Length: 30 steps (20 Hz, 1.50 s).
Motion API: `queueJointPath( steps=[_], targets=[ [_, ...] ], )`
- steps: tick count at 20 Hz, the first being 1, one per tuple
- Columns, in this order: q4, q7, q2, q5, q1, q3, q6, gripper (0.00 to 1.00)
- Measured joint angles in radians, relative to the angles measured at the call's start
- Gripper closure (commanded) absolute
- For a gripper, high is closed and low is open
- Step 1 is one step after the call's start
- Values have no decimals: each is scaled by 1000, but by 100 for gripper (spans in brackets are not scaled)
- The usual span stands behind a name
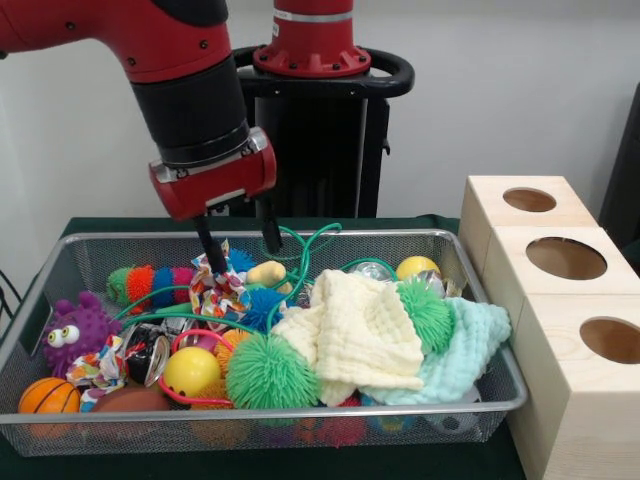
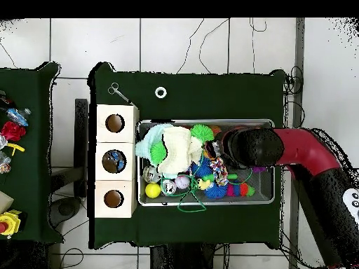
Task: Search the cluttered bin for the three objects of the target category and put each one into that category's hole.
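front view: red and black arm comes down over the wire bin [image 1: 480, 395] just left of its middle
pincer [image 1: 240, 246]: open, two dark fingers spread apart, nothing between them; tips hover above the clutter in the bin
finger at image left: just above the patterned fabric scrap [image 1: 218, 290]
finger at image right: just beside the green cord [image 1: 300, 262], above the small pale yellow toy [image 1: 266, 272]
bin contents, left: purple spiky toy with eyes [image 1: 75, 330], small basketball [image 1: 48, 396] in the near left corner, green-orange-pink fuzzy caterpillar toy [image 1: 145, 283] at the back
bin contents, middle: yellow ball [image 1: 191, 371] inside a pink ring, big green spiky ball [image 1: 270, 374] at the near side, blue fuzzy ball [image 1: 262, 306] behind it
bin contents, right: cream cloth [image 1: 358, 335] lying over a mint cloth [image 1: 462, 350], second green spiky ball [image 1: 428, 312] on top between them, yellow ball at back [image 1: 417, 267]
target category: cannot tell which things belong to it; most toys are in the bin
wooden boxes [image 1: 560, 300]: three in a row just right of the bin, each with one round hole on top
overhead view: arm [image 2: 294, 150] reaches over the bin [image 2: 203, 203] from the right side
overhead boxes: three holes [image 2: 115, 123] in a column left of the bin; middle hole [image 2: 114, 161] shows something inside
surface [image 2: 210, 91]: dark green cover, a white ring [image 2: 160, 92] and a metal tool [image 2: 119, 92] lie well apart from the bin
side surface: more small items [image 2: 10, 129] at the left edge
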<state>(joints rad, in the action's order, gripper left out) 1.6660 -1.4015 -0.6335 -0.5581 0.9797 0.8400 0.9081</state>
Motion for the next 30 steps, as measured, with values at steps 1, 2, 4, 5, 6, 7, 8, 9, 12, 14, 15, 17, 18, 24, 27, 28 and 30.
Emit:
queueJointPath(
  steps=[1, 2, 4, 5, 6, 7, 8, 9, 12, 14, 15, 17, 18, 24, 27, 28, 30],
  targets=[
    [3, 0, -2, -4, 0, 0, 0, 0],
    [7, 0, -4, -9, 0, 0, 0, 0],
    [23, 0, -12, -30, -4, 0, 0, 0],
    [34, 0, -19, -47, -10, 0, 0, 0],
    [40, 0, -22, -56, -14, 0, 0, 0],
    [49, 0, -24, -70, -23, 0, 0, 0],
    [57, 0, -24, -84, -35, 0, 0, 0],
    [59, 0, -24, -91, -41, 0, 0, 0],
    [70, 0, -19, -125, -72, -7, 0, 0],
    [73, 0, -13, -156, -98, -16, 0, 0],
    [73, 0, -9, -188, -121, -27, 0, 0],
    [73, 0, -6, -211, -135, -36, 0, 0],
    [73, 0, -6, -221, -140, -40, 0, 0],
    [73, 0, -7, -289, -154, -83, 0, 0],
    [73, 0, -15, -305, -155, -104, 5, 0],
    [73, 0, -18, -310, -155, -112, 8, 0],
    [73, 0, -28, -319, -155, -134, 18, 0]
  ],
)
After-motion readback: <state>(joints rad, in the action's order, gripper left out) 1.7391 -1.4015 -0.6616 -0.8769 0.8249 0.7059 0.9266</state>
